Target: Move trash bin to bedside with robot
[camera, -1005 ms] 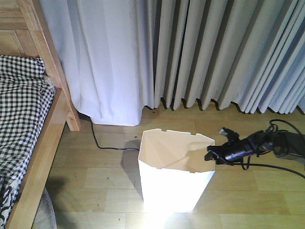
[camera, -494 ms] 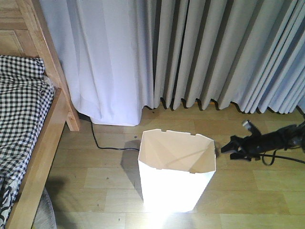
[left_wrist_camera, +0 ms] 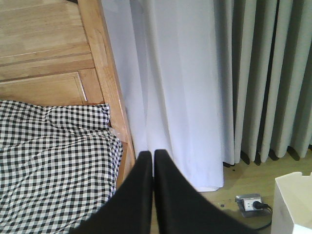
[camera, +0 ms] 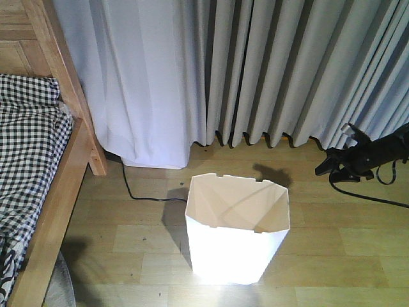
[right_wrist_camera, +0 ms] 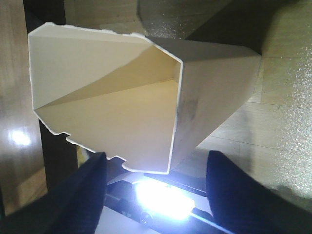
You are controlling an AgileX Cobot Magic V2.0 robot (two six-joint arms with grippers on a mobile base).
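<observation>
The white faceted trash bin (camera: 236, 238) stands upright on the wood floor, a short way right of the bed's wooden frame (camera: 69, 167) and its black-and-white checked bedding (camera: 29, 150). My right gripper (camera: 324, 168) hovers off to the bin's right, apart from it. In the right wrist view the right gripper (right_wrist_camera: 157, 155) is open, its dark fingers (right_wrist_camera: 90, 187) spread wide, with the bin (right_wrist_camera: 107, 92) ahead and nothing between them. My left gripper (left_wrist_camera: 152, 157) is shut and empty, pointing at the bed post (left_wrist_camera: 105, 73). A corner of the bin (left_wrist_camera: 293, 201) shows at lower right.
White curtain (camera: 140, 77) and grey curtains (camera: 287, 70) hang behind the bin. A black cable (camera: 135, 192) runs across the floor from the bed post toward the bin. A power strip (left_wrist_camera: 249, 203) lies by the curtain hem.
My right arm has drawn back from the bin's right rim, moving right and toward the curtains. The bin has stayed where it was.
</observation>
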